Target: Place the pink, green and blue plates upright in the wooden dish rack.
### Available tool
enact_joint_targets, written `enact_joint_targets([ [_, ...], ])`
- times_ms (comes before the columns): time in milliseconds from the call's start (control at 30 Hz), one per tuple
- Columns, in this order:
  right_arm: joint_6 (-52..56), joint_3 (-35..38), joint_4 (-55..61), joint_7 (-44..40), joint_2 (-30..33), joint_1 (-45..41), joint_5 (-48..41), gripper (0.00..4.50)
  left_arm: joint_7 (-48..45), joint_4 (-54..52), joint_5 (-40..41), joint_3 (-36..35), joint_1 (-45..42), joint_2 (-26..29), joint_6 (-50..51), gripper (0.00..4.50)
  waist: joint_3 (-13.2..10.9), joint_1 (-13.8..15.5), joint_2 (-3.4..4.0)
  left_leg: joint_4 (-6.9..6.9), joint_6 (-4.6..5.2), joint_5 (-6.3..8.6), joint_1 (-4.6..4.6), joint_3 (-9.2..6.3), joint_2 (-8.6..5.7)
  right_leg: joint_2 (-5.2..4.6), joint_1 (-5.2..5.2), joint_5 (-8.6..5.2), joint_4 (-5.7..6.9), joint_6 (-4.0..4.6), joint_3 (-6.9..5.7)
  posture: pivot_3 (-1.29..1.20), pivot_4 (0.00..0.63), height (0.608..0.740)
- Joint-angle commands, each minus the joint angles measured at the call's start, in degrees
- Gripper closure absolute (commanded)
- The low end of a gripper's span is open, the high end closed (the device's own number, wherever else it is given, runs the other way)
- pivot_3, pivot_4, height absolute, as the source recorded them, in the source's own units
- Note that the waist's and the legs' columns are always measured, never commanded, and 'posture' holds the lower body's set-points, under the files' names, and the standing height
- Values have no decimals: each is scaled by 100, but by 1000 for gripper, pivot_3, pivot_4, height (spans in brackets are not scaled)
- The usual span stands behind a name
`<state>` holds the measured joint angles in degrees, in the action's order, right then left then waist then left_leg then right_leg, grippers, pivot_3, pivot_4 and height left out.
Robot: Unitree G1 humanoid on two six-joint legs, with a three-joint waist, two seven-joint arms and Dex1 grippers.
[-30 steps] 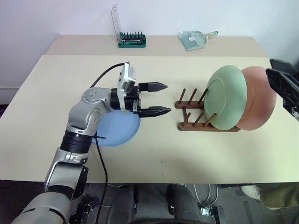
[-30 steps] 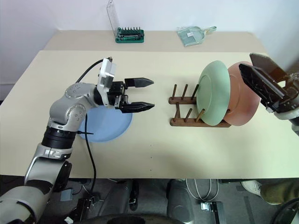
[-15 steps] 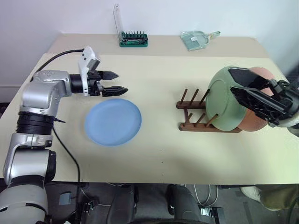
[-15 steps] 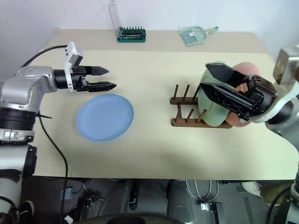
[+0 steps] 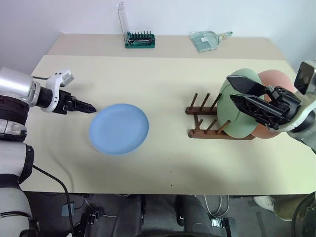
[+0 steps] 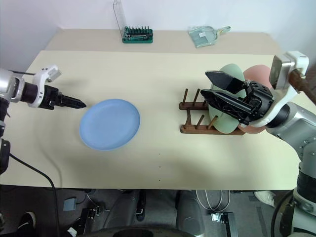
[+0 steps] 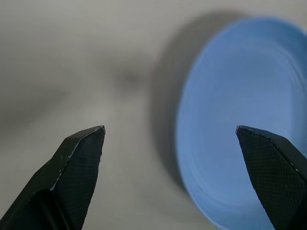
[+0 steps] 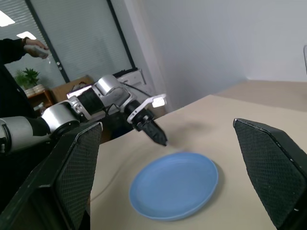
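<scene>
Blue plate (image 5: 119,128) lies flat on the table (image 5: 163,84), left of the wooden dish rack (image 5: 217,123), which already holds the green plate (image 5: 236,116) and pink plate (image 5: 276,81). The left gripper (image 5: 83,106), fingers wide, should dip to the near rim. It has swung left off the plate within 1 second; the right gripper (image 5: 252,101), wide and empty, has closed in over the rack.

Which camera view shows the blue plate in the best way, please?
The left eye view: the whole blue plate lies flat on the table, with nothing in front of it. The right eye view shows the same. The right wrist view shows it whole from a low side angle. The left wrist view cuts part of it off.
</scene>
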<state>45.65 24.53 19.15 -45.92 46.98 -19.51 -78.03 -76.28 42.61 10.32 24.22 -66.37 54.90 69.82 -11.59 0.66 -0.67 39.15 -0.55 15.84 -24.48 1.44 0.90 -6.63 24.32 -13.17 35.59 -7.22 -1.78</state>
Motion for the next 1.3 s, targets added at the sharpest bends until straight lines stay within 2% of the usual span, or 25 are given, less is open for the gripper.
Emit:
enact_joint_targets([
  [33,-56,84,50,-51,-25,-96,-15,27,-637,151,-147,410,-335,65,132,0,-1,6,-1,0,0,0,-1,1,0,0,3,0,6,0,0,0,150,740],
  [267,-69,153,136,34,-91,35,10,27,-1473,467,-535,1289,-324,-81,45,0,-1,0,-2,2,0,0,0,3,0,0,7,-1,17,0,3,0,150,740],
  [467,-70,248,195,139,-72,117,-30,27,-1513,530,-555,1320,-134,-315,144,0,-1,4,-2,4,0,0,0,2,0,-2,10,-1,25,1,5,0,150,740],
  [567,-46,281,213,193,-55,141,-55,0,-1238,642,-575,1133,-85,-524,193,899,1,9,-2,7,1,0,2,3,-1,-4,11,-2,32,0,7,0,150,740],
  [800,-40,315,255,285,-40,154,-65,0,-1130,581,-515,1009,16,-627,392,4436,1,-1,-4,9,0,0,2,2,-1,-5,12,-2,38,0,7,0,150,740],
  [900,-31,310,287,299,-36,191,-59,0,-1023,549,-459,844,-4,-620,488,4436,1,-1,-4,9,0,0,2,3,-2,-5,13,-2,40,-1,8,0,150,740],
  [1100,-239,168,538,271,-98,124,209,0,-320,839,9,-569,-357,-583,606,4436,0,1,-6,10,0,0,0,1,-1,-4,15,-2,42,-1,7,0,150,740],
  [1200,-469,-88,639,382,-155,-150,652,0,483,872,388,-1823,-530,-672,657,4436,0,-7,-7,13,0,-1,0,1,-1,-5,15,-2,42,-1,7,0,150,740],
  [1300,-1066,-766,738,508,-252,-566,1903,0,1781,1057,816,-3412,-663,-993,662,4436,0,-18,-7,13,-1,-1,3,1,-1,-5,16,-3,47,-3,7,0,150,740],
])
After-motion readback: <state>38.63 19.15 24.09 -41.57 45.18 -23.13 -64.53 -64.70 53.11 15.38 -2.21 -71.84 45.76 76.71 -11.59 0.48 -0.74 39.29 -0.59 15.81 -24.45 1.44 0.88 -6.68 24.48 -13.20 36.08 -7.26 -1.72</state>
